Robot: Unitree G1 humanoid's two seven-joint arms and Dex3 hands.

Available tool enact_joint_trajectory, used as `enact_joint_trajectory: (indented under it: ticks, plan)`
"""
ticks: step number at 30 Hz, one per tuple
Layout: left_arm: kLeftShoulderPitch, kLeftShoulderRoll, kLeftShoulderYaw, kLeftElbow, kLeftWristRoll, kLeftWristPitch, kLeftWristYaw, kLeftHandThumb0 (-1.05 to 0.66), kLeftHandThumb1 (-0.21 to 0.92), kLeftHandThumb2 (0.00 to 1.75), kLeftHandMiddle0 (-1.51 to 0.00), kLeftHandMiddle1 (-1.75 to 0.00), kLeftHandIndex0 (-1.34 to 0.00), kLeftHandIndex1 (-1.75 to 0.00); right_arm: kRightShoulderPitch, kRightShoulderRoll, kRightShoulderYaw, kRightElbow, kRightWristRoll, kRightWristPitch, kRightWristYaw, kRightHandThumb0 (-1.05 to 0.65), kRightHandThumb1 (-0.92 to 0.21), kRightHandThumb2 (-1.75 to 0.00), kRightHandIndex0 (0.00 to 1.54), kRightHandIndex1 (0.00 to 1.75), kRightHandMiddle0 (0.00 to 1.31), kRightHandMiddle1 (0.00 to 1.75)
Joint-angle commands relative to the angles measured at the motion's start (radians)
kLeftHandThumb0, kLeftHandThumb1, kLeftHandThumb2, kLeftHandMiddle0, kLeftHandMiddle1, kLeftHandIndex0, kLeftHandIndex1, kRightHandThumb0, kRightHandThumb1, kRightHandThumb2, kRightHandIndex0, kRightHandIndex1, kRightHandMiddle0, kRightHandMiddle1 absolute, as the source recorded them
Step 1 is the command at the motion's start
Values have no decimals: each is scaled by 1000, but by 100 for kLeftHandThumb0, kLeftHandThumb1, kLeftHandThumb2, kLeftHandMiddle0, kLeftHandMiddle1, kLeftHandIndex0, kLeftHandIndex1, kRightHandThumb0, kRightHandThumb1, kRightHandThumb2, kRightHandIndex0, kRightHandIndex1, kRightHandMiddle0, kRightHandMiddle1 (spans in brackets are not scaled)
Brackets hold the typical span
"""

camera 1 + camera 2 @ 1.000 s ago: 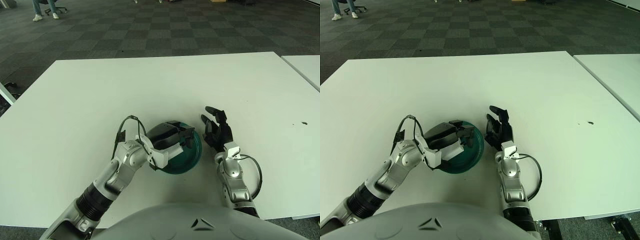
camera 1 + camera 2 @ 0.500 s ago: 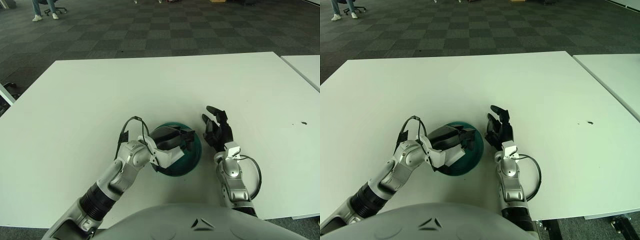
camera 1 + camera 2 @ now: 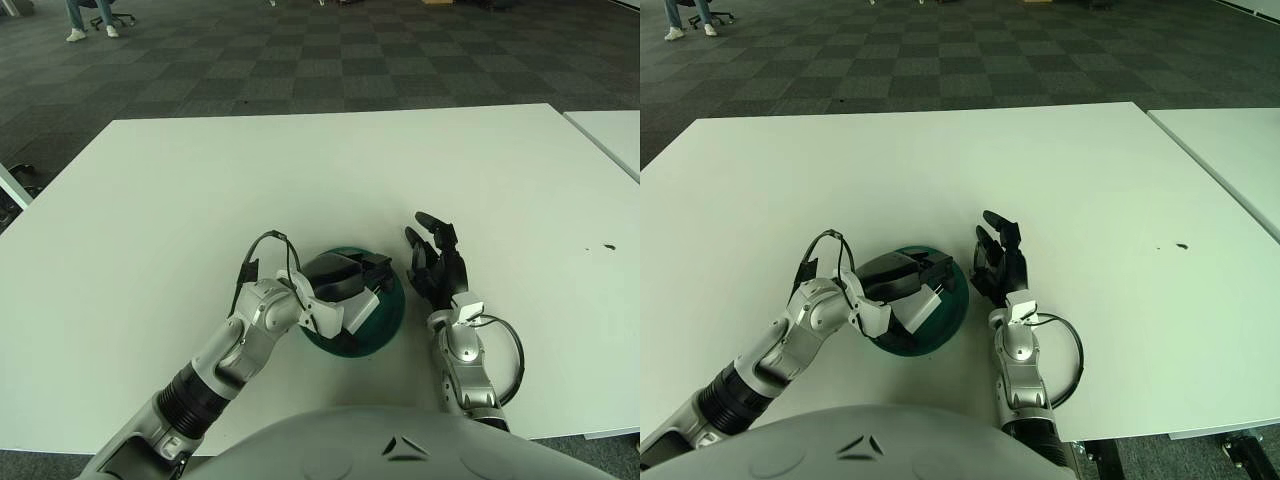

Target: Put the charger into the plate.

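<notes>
Your left hand [image 3: 345, 285] over the dark green plate [image 3: 388, 318], fingers opening to let go of the white charger [image 3: 355, 308], right hand [image 3: 436, 268] at the plate's 3 o'clock, fingers spread, empty, on the white table [image 3: 300, 170].

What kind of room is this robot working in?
Probably an office or lab: dark checkered carpet tiles, wide white tables, and a seated person's legs by a wheeled office chair in the far corner.
</notes>
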Motion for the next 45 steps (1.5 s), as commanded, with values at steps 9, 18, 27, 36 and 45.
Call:
enact_joint_trajectory:
  ticks: [9, 18, 27, 36, 45]
  plan:
    - [67, -55, 52, -24, -58, -3, 112, -105, 92, 103, -32, -9, 0, -56, 77, -47, 31, 113, -154, -73, -81, -68, -92, -75, 49, 1, 3, 89]
    - [167, -143, 141, -32, -168, 33, 241, -105, 92, 101, -35, -7, 0, -55, 96, -45, 34, 18, -92, 102, -15, -74, -92, -78, 53, 3, 2, 92]
    - [303, -263, 206, -159, -185, 147, 392, -100, 92, 104, -38, -5, -6, -73, 81, -42, 26, 6, -68, 196, 29, -76, -92, -85, 52, 3, 0, 87]
    - [342, -374, 280, -86, -316, 193, 485, -99, 92, 107, -38, -3, -3, -76, 87, -26, 30, 1, -55, 229, 22, -73, -92, -89, 51, 3, 0, 86]
    - [466, -466, 467, -113, -562, 135, 569, -96, 92, 105, -38, -2, 0, -72, 98, -13, 29, -21, -56, 254, 13, -70, -92, -89, 53, 4, 1, 86]
